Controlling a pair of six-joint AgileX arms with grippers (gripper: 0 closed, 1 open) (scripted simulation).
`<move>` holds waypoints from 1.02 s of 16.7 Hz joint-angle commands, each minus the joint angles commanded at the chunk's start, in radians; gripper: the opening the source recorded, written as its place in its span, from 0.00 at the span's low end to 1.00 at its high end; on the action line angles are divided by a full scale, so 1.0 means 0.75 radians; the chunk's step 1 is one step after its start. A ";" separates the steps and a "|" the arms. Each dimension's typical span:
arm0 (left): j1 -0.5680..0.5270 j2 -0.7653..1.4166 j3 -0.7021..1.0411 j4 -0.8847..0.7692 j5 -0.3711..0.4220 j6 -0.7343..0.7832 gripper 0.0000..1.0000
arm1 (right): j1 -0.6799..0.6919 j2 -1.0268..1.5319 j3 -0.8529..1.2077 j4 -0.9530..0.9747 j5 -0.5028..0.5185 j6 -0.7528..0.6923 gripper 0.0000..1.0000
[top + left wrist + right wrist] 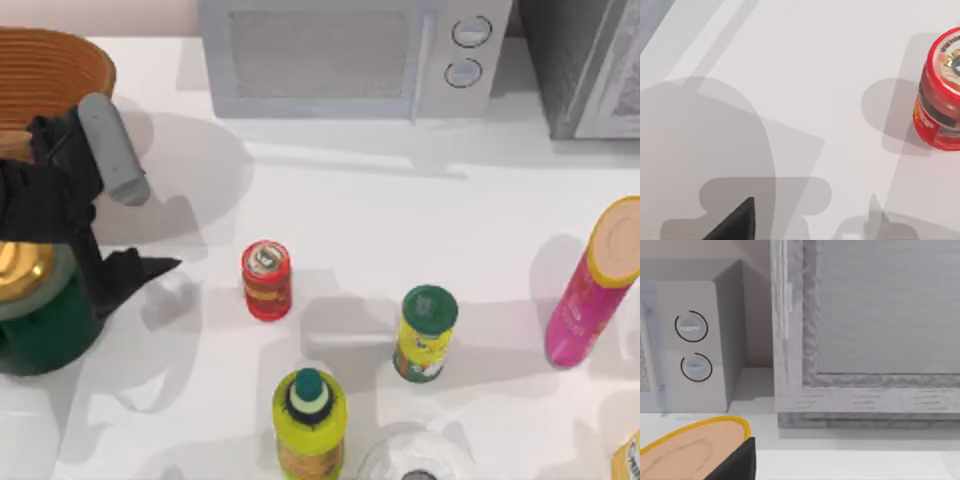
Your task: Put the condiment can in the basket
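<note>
We hold our left gripper [150, 268] over the table's left side, near the green pot [40, 320]; we cannot tell how its fingers stand. The condiment can [266, 280] stands upright just right of it, untouched. The basket [50, 70] sits at far left.

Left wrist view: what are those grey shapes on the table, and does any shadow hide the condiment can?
Left wrist view: soft layered grey shadows overlap across the white table; one falls beside the condiment can, which stays evenly lit and readable. Top view: the same can stands unshaded, with the left gripper casting a shadow on the table near it.
</note>
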 joint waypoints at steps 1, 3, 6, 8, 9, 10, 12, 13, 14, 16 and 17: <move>-0.020 0.097 0.041 -0.006 0.057 0.047 1.00 | 0.000 0.000 0.000 0.000 0.000 0.000 1.00; -0.059 0.263 0.104 -0.013 0.160 0.125 1.00 | 0.000 0.000 0.000 0.000 0.000 0.000 1.00; -0.094 0.435 0.156 -0.023 0.275 0.204 1.00 | 0.000 0.000 0.000 0.000 0.000 0.000 1.00; -0.096 0.489 0.167 -0.028 0.312 0.230 1.00 | 0.000 0.000 0.000 0.000 0.000 0.000 1.00; -0.095 0.495 0.168 -0.029 0.316 0.233 1.00 | 0.000 0.000 0.000 0.000 0.000 0.000 1.00; -0.095 0.495 0.168 -0.029 0.316 0.233 1.00 | 0.000 0.000 0.000 0.000 0.000 0.000 1.00; -0.095 0.495 0.168 -0.029 0.316 0.233 1.00 | 0.000 0.000 0.000 0.000 0.000 0.000 1.00; -0.089 0.491 0.163 -0.028 0.314 0.232 1.00 | 0.000 0.000 0.000 0.000 0.000 0.000 1.00; -0.092 0.493 0.163 -0.024 0.313 0.229 1.00 | 0.000 0.000 0.000 0.000 0.000 0.000 1.00; -0.120 0.516 0.163 0.023 0.307 0.200 1.00 | 0.000 0.000 0.000 0.000 0.000 0.000 1.00; -0.140 0.537 0.162 0.061 0.302 0.177 1.00 | 0.000 0.000 0.000 0.000 0.000 0.000 1.00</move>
